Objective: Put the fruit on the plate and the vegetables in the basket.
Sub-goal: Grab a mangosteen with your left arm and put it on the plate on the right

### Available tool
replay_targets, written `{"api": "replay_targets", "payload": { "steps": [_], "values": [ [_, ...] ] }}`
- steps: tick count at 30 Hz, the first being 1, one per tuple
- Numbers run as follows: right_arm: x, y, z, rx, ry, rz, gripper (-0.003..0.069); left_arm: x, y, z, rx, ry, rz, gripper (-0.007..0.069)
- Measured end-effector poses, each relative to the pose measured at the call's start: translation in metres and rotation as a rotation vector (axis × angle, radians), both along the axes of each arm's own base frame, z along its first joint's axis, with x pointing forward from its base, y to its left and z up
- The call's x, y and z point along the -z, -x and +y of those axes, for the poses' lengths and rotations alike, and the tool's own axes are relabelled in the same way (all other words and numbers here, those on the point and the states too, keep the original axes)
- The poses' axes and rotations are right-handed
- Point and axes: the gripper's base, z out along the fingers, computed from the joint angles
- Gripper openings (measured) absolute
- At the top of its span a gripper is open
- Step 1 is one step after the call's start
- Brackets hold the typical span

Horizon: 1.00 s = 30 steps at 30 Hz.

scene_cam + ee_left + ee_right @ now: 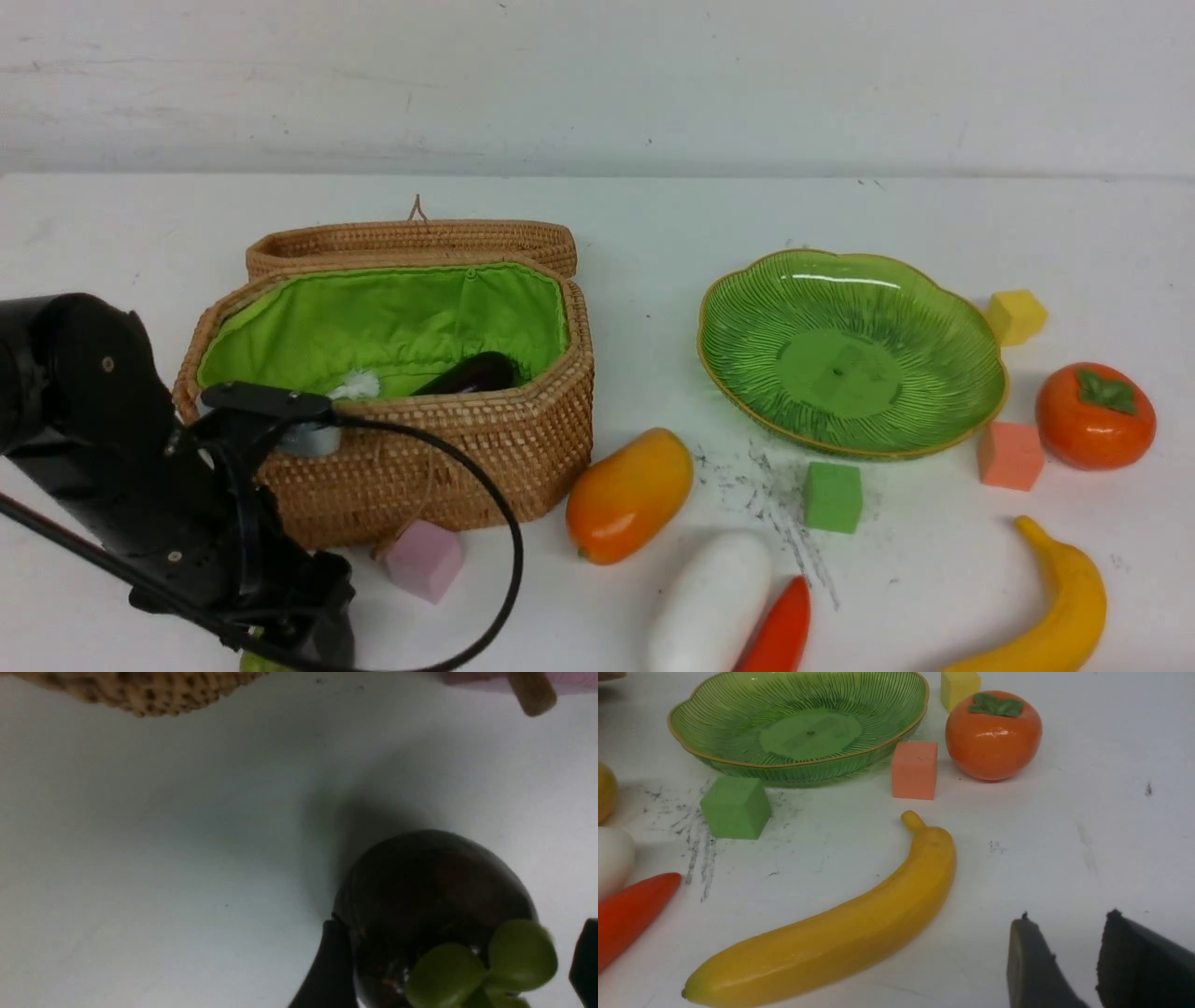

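Far left, the left gripper (460, 926) has its jaws wide apart around the mangosteen (430, 882) on the table (653, 215). The eggplant (471, 373) lies in the basket (523, 439). Rightward on the table lie the mango (627, 495), radish (709, 602) and carrot (780, 635), then the plate (850, 355), banana (1055, 616) and persimmon (1092, 420). The right gripper (1069, 919), slightly parted, holds nothing.

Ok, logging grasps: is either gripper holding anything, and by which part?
Nothing is held. Jaws of the left gripper straddle the dark purple green-capped mangosteen, one standing clear; the right gripper is empty.

place: robot lab bench | cues: scuffed white table (653, 215), bare wall (597, 84)
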Motion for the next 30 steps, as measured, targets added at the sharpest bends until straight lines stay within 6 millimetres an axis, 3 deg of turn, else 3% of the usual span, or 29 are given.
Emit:
{"api": "replay_targets", "payload": {
  "steps": [8,16,30],
  "values": [
    [0.000,0.000,0.000,0.000,0.000,0.000,0.0243,0.028,0.006,0.001,-0.021,-0.006,0.065,0.0613],
    [0.000,0.000,0.000,0.000,0.000,0.000,0.0243,0.028,0.004,-0.001,-0.050,0.023,0.045,0.0559],
    [0.000,0.000,0.000,0.000,0.000,0.000,0.0243,0.019,0.004,-0.007,-0.012,0.070,0.088,0.0558]
  ]
}}
